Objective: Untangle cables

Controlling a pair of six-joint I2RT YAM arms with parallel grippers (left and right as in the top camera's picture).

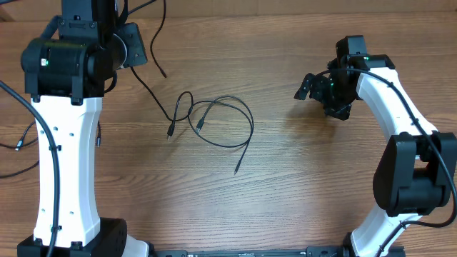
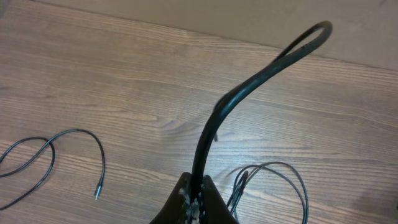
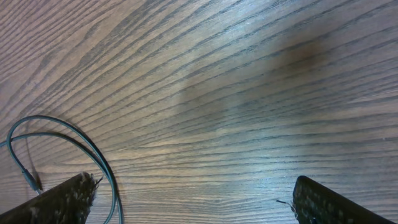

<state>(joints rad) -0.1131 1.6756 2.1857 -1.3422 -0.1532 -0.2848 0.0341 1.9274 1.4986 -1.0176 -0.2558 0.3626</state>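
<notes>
Far left in the overhead, stray cable (image 1: 19,145) lies on the table (image 1: 300,178) by the edge, plug end pointing right, beside the white left arm (image 1: 61,164). The arm reaches to the far side of the table. Its left claw (image 2: 194,198) is pinched tight on the held cable (image 2: 249,84). In the left wrist view that cable comes straight up out of the closed fingers (image 2: 214,202), curves right and bends over in a narrow loop near the table's edge. The same view has a thin cable with a small plug end lying left of the claw; we cannot tell if it is the stray one. More thin loops lie at the claw's lower right. In the overhead, a thin black line runs from under the left claw down and right to the cables (image 1: 191,106). These lie mid-table, between the arms, in a few loose overlapping loops. Two plug ends sit close together on the left of the loops and one tail trails out toward the near edge. They lie flat, well apart from both arm bases. Right of them is bare wood, then the right claw (image 3: 193,199), spread wide and holding nothing, facing the cables. Its wrist view has a loop of them just beside its left finger (image 3: 62,196). Behind it the right arm (image 1: 389,100) curves back to the near right corner.
</notes>
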